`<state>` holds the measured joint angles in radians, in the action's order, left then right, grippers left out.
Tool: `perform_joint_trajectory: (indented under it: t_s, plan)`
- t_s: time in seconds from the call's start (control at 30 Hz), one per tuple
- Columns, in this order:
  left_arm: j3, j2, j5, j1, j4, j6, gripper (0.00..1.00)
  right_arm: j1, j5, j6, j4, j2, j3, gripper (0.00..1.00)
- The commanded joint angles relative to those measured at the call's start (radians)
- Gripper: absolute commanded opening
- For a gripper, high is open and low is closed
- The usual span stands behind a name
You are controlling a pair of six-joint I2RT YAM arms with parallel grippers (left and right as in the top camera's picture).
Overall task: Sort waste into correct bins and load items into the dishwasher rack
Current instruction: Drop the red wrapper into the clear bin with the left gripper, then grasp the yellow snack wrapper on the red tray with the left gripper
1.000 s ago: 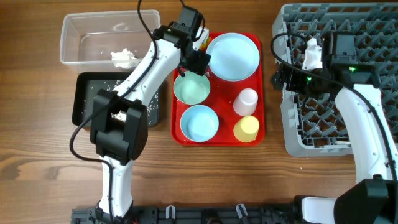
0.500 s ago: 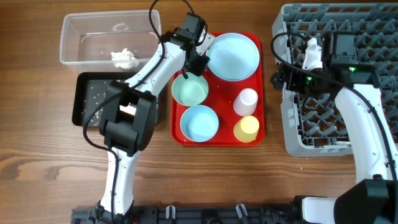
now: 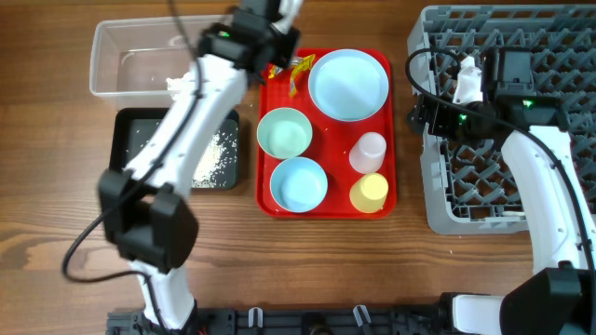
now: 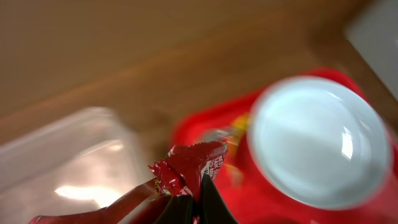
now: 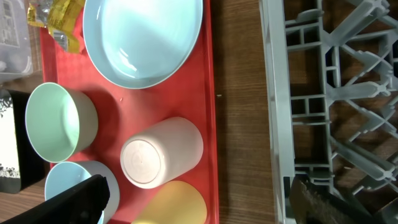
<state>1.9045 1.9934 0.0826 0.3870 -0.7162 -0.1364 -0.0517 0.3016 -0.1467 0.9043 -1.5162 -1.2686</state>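
Note:
In the left wrist view my left gripper (image 4: 196,202) is shut on a crinkled red wrapper (image 4: 189,167), held above the gap between the clear tub (image 4: 81,162) and the red tray. A yellow wrapper (image 3: 300,67) lies on the tray's far left corner. The light-blue plate (image 3: 348,84), green bowl (image 3: 284,132), blue bowl (image 3: 298,182), pink cup (image 3: 368,152) and yellow cup (image 3: 369,193) sit on the tray. My right gripper (image 5: 200,204) stands open over the strip of table between the tray and the grey rack (image 3: 438,214), holding nothing.
The clear tub (image 3: 116,56) holds a crumpled white tissue (image 3: 180,86), partly under my left arm. In front of it, the black tray (image 3: 130,140) carries scattered rice (image 3: 216,154). The red tray (image 3: 326,210) lies between the bins and the rack.
My left gripper closed on the red wrapper and rose from the tray's far left corner, swinging back and left toward the clear tub. The right arm has not moved.

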Motion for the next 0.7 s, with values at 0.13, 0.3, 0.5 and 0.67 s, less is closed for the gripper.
perform_joint_trajectory:
  t_s: [0.13, 0.3, 0.5, 0.67]
  plan:
    - [0.005, 0.095, -0.040, -0.286, -0.036, 0.045, 0.29, -0.005, -0.017, -0.014, -0.006, 0.013, -0.012, 0.95]
    - [0.005, 0.127, -0.168, -0.288, -0.031, 0.047, 1.00, -0.005, -0.017, -0.013, -0.004, 0.013, -0.012, 0.95]
    - [0.005, 0.140, -0.232, -0.174, 0.033, 0.037, 1.00, -0.005, -0.017, -0.013, -0.010, 0.013, -0.012, 0.96]
    - [0.005, 0.246, -0.232, -0.086, 0.112, 0.036, 1.00, -0.005, -0.018, -0.011, -0.010, 0.013, -0.012, 0.96]
